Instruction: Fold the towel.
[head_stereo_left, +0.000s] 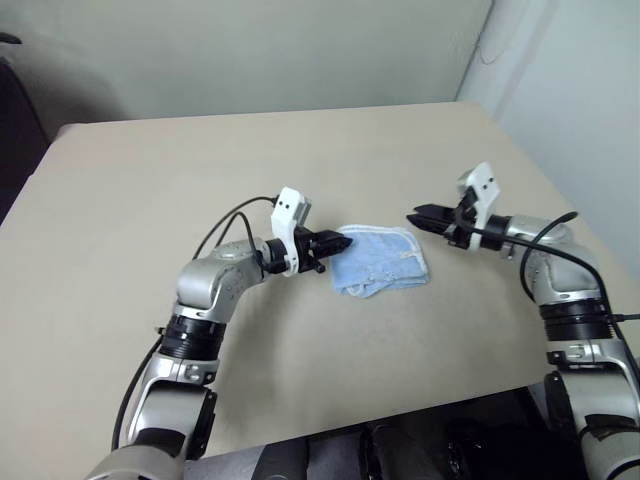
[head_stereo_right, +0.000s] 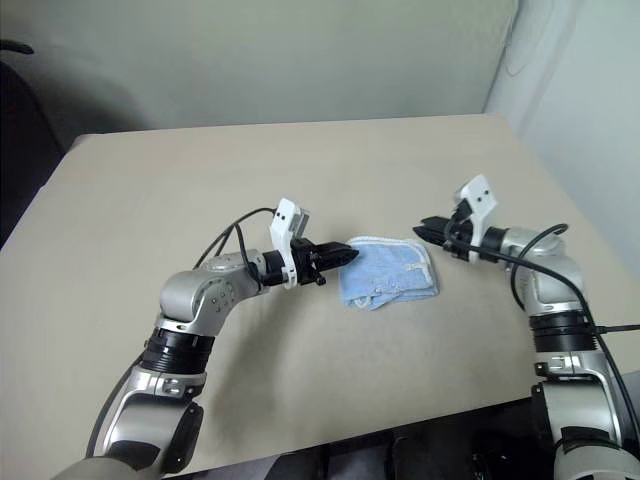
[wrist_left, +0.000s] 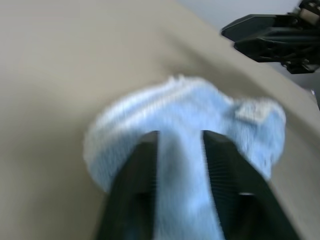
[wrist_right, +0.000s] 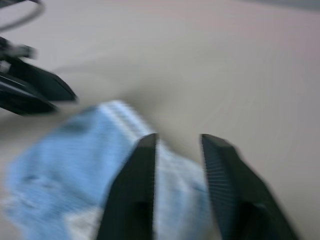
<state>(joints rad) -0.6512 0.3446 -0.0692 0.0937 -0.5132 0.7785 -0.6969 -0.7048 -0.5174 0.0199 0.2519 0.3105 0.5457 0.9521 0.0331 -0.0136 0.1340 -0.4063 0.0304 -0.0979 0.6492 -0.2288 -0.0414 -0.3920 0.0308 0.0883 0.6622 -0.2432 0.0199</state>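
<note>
Folded towel (head_stereo_left: 380, 260) at tabletop (head_stereo_left: 150, 180) centre; flanked for squaring up, seemingly. Left pincer (head_stereo_left: 340, 242) at nine o'clock, right pincer (head_stereo_left: 415, 217) at two o'clock; jaw states: both slightly open.

No legible txt, labels or nos. anywhere in frames.

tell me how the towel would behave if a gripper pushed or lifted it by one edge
The towel lies in a soft, fairly flat fold on the table, so it would probably drape limply when lifted. Pushed, it would likely crumple rather than slide whole. Its terry looks grippy, not slippery.
</note>
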